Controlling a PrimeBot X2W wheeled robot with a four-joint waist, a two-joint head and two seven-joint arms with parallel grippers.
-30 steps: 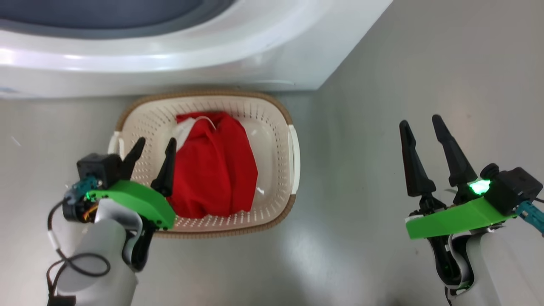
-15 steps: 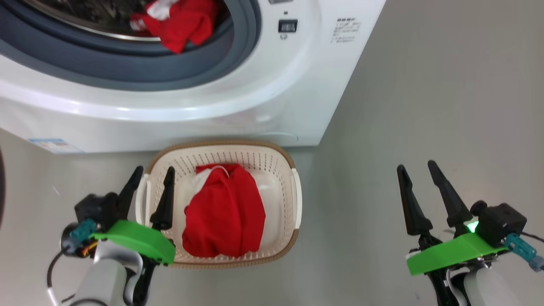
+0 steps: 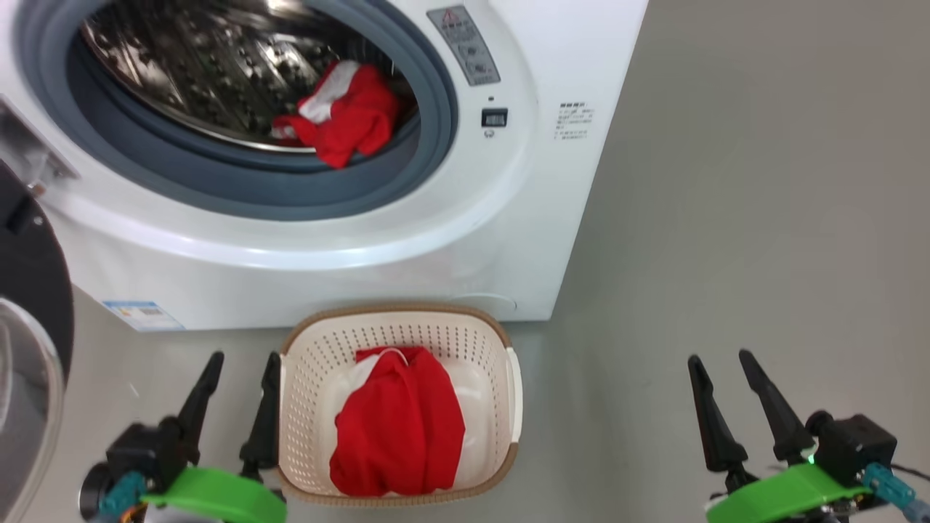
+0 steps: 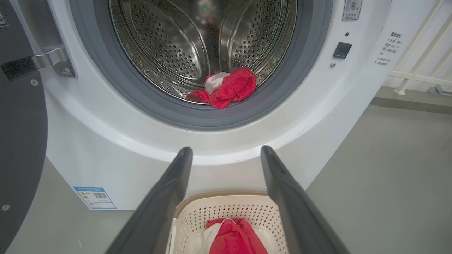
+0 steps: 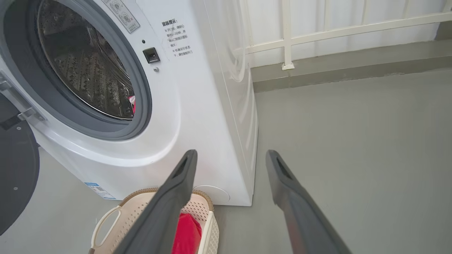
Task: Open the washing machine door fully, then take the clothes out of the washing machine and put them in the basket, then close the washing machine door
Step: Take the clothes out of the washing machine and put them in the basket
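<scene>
Cut off by the head view's left edge: most of the washing machine door point(image 3: 33, 290), just a slice of black rim and glass in frame. Cropped at the top of that view too: the washing machine point(image 3: 436, 240). Lost below the bottom edge: the arms behind the left gripper point(image 3: 244, 357) and right gripper point(image 3: 719, 357). In the right wrist view, nearly hidden behind the grey ring point(image 5: 144, 102): the clothes point(image 5: 132, 103) in the drum, a red sliver only. In the left wrist view, sliced by the bottom edge: the basket point(image 4: 226, 208), near half unseen. Too small to read: the printed notice point(image 3: 574, 120) and blue label point(image 3: 142, 314).
</scene>
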